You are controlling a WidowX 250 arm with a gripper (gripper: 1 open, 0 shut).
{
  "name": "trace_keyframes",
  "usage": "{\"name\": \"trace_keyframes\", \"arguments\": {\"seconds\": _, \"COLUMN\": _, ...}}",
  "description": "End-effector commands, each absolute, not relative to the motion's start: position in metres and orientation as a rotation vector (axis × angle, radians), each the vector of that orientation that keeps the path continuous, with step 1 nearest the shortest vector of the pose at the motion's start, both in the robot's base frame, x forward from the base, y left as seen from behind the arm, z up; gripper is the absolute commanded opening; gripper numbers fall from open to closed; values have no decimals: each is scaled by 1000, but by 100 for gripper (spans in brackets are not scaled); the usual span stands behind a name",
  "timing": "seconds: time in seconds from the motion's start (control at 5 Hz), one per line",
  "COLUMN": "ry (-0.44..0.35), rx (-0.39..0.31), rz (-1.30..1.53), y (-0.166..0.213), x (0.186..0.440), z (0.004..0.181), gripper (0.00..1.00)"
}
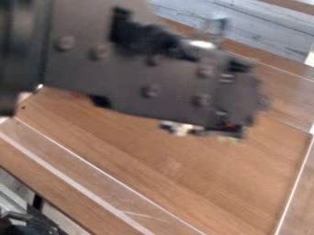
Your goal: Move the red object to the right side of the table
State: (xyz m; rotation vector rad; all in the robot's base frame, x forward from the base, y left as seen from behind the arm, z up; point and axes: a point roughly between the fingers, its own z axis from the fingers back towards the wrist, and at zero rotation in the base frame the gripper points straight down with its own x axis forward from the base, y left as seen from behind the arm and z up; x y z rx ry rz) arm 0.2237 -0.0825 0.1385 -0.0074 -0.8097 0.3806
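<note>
The blurred arm (147, 78) fills the view above the worktop (160, 174). It hides the red object. The fingers' state cannot be told.

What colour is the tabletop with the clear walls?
Brown wood grain, seen in the only camera view: the wooden tabletop.

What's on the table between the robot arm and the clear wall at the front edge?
Nothing: in the camera view, that stretch of table is bare wood from arm to clear wall.
</note>
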Motion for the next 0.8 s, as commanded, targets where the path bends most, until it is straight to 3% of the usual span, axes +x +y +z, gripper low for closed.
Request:
{"name": "trace_keyframes", "arguments": {"seconds": 0.0, "ry": -828, "rx": -39, "rz": 398, "y": -92, "x": 228, "z": 157, "gripper": 0}}
{"name": "trace_keyframes", "arguments": {"seconds": 0.4, "ry": -871, "rx": -7, "rz": 347, "y": -115, "x": 225, "z": 177, "gripper": 0}}
{"name": "trace_keyframes", "arguments": {"seconds": 0.6, "ry": -883, "rx": -1, "rz": 313, "y": -107, "x": 227, "z": 180, "gripper": 100}}
